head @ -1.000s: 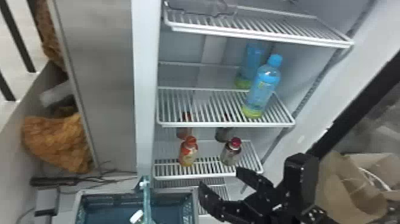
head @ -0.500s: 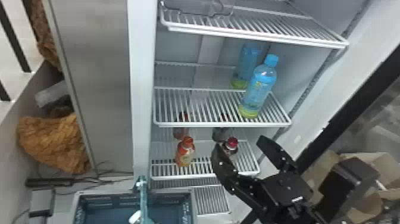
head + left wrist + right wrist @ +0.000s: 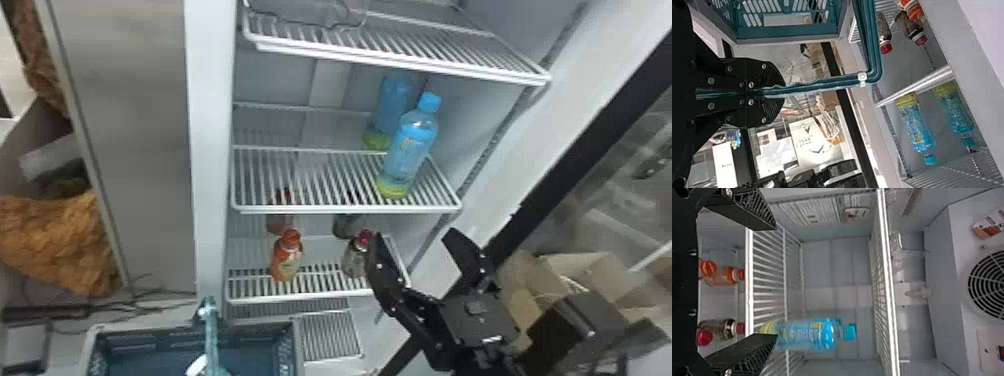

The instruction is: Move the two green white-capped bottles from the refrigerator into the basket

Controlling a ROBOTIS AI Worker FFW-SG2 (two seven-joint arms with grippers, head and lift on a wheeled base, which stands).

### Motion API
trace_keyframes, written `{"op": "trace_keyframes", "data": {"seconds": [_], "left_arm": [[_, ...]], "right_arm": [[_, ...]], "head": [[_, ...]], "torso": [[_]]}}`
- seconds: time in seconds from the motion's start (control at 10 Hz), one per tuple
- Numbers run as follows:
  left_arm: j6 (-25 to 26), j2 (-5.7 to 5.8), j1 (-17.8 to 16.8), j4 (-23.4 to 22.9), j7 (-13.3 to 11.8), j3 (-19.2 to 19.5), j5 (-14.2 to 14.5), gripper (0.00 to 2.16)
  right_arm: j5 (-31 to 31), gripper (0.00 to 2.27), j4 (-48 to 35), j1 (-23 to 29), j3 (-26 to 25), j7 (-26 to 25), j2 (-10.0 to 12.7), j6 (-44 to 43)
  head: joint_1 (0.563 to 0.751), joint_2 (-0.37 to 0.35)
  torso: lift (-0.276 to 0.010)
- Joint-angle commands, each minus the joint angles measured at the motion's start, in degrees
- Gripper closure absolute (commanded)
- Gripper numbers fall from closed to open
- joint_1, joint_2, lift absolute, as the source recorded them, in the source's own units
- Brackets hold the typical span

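1. My left gripper is pinching the teal basket handle, its two fingers pressing narrowly on either side of it.
2. My right gripper is hanging in front of the refrigerator's lower right part, its fingers spreading wide with only air between them. In the right wrist view, my right gripper is pointing toward the shelves, and one finger is overlapping the base of the blue bottle; whether they are touching, I cannot tell.
3. The basket is sitting low in front of the refrigerator, toward the left. Inside its outline, partly behind the handle, a white cap is showing near the head view's bottom edge. I cannot tell what is lying beneath it.
4. The blue bottle is standing upright on the middle shelf, near its front right corner. A matching blue form is showing behind it; whether that is another bottle or a reflection, I cannot tell.
5. On the lower shelf, an orange bottle is standing left of a dark, red-capped bottle, the two standing apart. In the head view, one finger of my right gripper is passing just beside the dark one.
6. Cardboard boxes are resting beyond the refrigerator's right side, and brown crumpled material is lying at the far left.
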Motion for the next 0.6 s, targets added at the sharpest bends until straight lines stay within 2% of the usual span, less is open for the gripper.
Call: {"op": "trace_keyframes", "data": {"seconds": [0.0,0.3,0.5], "left_arm": [[0.1,0.02,-0.1,0.0,0.0,-0.1,0.0,1.20],[0.1,0.02,0.0,0.0,0.0,0.0,0.0,1.20],[-0.1,0.02,0.1,0.0,0.0,0.0,0.0,1.20]], "right_arm": [[0.7,0.06,0.4,0.8,-1.0,-0.1,0.6,-1.2],[0.7,0.06,1.0,2.7,-2.3,-0.1,1.0,-4.2],[-1.7,0.06,3.6,3.5,-2.4,-0.1,1.0,-7.8]], "head": [[0.695,-0.345],[0.695,-0.350],[0.695,-0.350]], "torso": [[-0.004],[-0.004],[-0.004]]}}
